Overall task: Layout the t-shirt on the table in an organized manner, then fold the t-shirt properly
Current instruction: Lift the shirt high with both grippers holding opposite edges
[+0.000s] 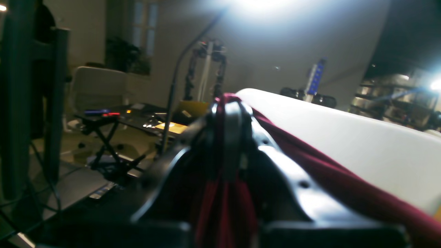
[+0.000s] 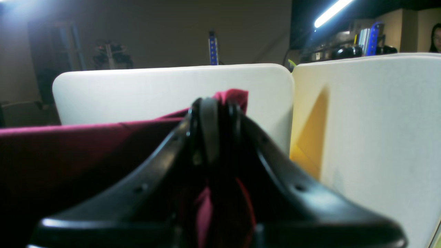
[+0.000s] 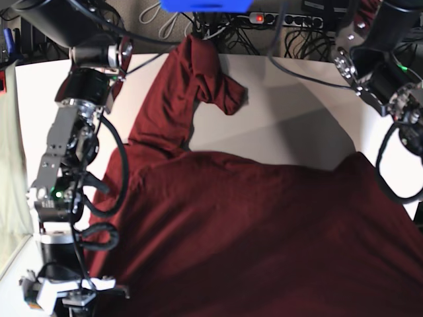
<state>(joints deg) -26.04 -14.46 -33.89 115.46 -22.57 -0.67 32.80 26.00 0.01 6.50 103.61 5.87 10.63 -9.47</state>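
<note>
Nearest the left wrist camera, the left gripper [image 1: 229, 113] has its jaws pinched tight on a bunched fold of the t-shirt [image 1: 344, 186]; maroon cloth runs between the jaws toward the camera and a small tuft pokes out past their tips. From the jaws the fabric stretches away to one side as a taut band well above the table, with an upright white panel just beyond it. This view is blurred, so the weave cannot be made out.

The right gripper [image 2: 215, 113] is likewise clamped on the t-shirt [image 2: 86, 151], a crumpled corner showing just above its tips, the cloth spreading off to the side of the jaws in shadow, with upright white panels [image 2: 155, 89] behind.

In the base view neither gripper's tips can be made out. The t-shirt [image 3: 264, 238] is plain dark burgundy, broad across the near table [image 3: 297, 119] and cut off by the lower edge; one long sleeve reaches away toward the far edge, its end bent over.
</note>
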